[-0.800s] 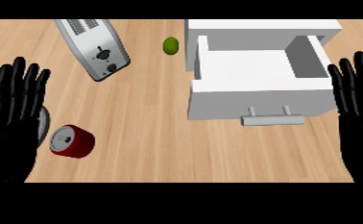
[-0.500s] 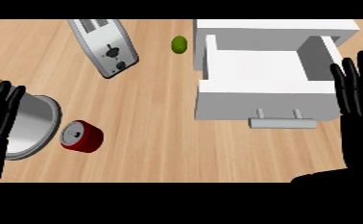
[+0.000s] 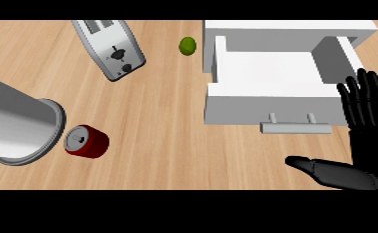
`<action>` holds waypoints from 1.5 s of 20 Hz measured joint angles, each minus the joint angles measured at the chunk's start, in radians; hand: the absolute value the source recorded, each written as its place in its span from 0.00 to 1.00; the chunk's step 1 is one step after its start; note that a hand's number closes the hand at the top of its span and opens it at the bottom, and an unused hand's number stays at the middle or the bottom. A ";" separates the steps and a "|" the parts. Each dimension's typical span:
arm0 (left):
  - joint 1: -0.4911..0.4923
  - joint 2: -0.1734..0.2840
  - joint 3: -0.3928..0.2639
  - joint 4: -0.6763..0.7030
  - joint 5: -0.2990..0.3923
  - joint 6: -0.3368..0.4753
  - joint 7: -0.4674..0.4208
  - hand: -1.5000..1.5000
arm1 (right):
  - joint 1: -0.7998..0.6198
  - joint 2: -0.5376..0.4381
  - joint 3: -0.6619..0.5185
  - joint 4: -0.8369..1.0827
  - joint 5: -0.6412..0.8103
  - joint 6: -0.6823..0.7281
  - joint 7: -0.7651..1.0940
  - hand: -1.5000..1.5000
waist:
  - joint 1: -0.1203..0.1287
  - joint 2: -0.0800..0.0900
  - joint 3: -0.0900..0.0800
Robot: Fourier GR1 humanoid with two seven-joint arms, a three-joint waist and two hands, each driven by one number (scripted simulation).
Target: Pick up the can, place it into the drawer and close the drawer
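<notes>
Nothing is done: your can (image 3: 86,141) lies far left of your right hand (image 3: 362,122)'s straight, empty fingers; drawer (image 3: 269,84) open.

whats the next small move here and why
Probably bring the left forearm's hand over to the red can and curl round it. The can lies untouched on the wooden counter, just right of the grey container, and the left hand is out of view. The white drawer already stands open, and the right hand rests open beside it, far from the can.
</notes>
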 measured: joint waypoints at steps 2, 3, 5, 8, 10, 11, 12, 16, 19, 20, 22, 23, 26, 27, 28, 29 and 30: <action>0.002 0.000 0.031 0.003 0.023 -0.018 0.020 0.00 | 0.000 -0.007 -0.019 0.004 -0.016 0.011 0.005 0.00 | -0.002 0.000 0.000; 0.007 0.006 0.051 -0.011 0.050 -0.023 0.044 0.00 | 0.011 -0.009 -0.028 0.001 -0.025 0.020 -0.001 0.00 | -0.003 0.000 0.001; -0.003 0.012 0.078 0.003 0.068 -0.050 0.057 0.00 | 0.033 -0.001 -0.024 -0.024 -0.023 0.020 0.009 0.00 | -0.005 0.000 0.001; -0.034 0.010 0.094 0.038 0.068 -0.069 0.072 0.00 | 0.042 -0.010 -0.051 -0.035 -0.044 0.037 0.012 0.00 | -0.007 0.000 0.001; -0.045 -0.008 0.080 0.049 0.042 -0.077 0.074 0.00 | 0.021 -0.002 -0.042 -0.007 -0.023 0.029 0.004 0.00 | -0.007 0.001 0.001; -0.045 -0.020 0.074 0.054 0.022 -0.083 0.070 0.00 | 0.021 -0.002 -0.049 0.011 -0.024 0.034 -0.013 0.00 | -0.007 0.001 0.001; -0.043 -0.041 0.056 0.055 -0.006 -0.085 0.062 0.00 | 0.015 -0.002 -0.048 0.009 -0.019 0.032 -0.007 0.00 | -0.007 0.001 0.001; -0.072 -0.080 0.019 0.101 -0.081 -0.090 0.046 0.00 | 0.033 -0.014 -0.080 -0.005 -0.053 0.061 -0.013 0.00 | -0.010 0.001 0.001; -0.057 -0.119 -0.007 0.127 -0.152 -0.101 0.009 0.00 | 0.051 -0.004 -0.075 -0.029 -0.042 0.060 -0.011 0.00 | -0.010 0.001 0.001; -0.060 -0.131 -0.015 0.158 -0.186 -0.106 -0.022 0.00 | 0.040 -0.003 -0.073 -0.028 -0.039 0.057 -0.003 0.00 | -0.010 0.001 0.001; -0.059 -0.149 -0.022 0.202 -0.228 -0.117 -0.065 0.00 | 0.040 -0.006 -0.080 -0.029 -0.046 0.067 -0.005 0.00 | -0.009 0.001 0.001; -0.060 -0.161 -0.030 0.230 -0.256 -0.118 -0.094 0.00 | 0.048 -0.001 -0.079 -0.030 -0.041 0.068 -0.014 0.00 | -0.010 0.001 0.001; -0.058 -0.180 -0.040 0.288 -0.315 -0.123 -0.155 0.00 | 0.057 -0.006 -0.098 -0.025 -0.050 0.084 -0.028 0.00 | -0.010 0.001 0.001; -0.059 -0.191 -0.048 0.313 -0.343 -0.119 -0.183 0.00 | 0.075 -0.007 -0.106 -0.035 -0.063 0.096 -0.038 0.00 | -0.010 0.001 0.001; -0.054 -0.204 -0.055 0.335 -0.368 -0.113 -0.210 0.00 | 0.085 -0.005 -0.106 -0.054 -0.065 0.098 -0.030 0.00 | -0.011 0.001 0.001; -0.048 -0.210 -0.058 0.341 -0.383 -0.110 -0.219 0.00 | 0.099 -0.002 -0.111 -0.068 -0.070 0.103 -0.031 0.00 | -0.011 0.001 0.001; -0.057 -0.218 -0.064 0.370 -0.410 -0.099 -0.245 0.00 | 0.091 -0.011 -0.125 -0.065 -0.080 0.107 -0.023 0.00 | -0.011 0.001 0.001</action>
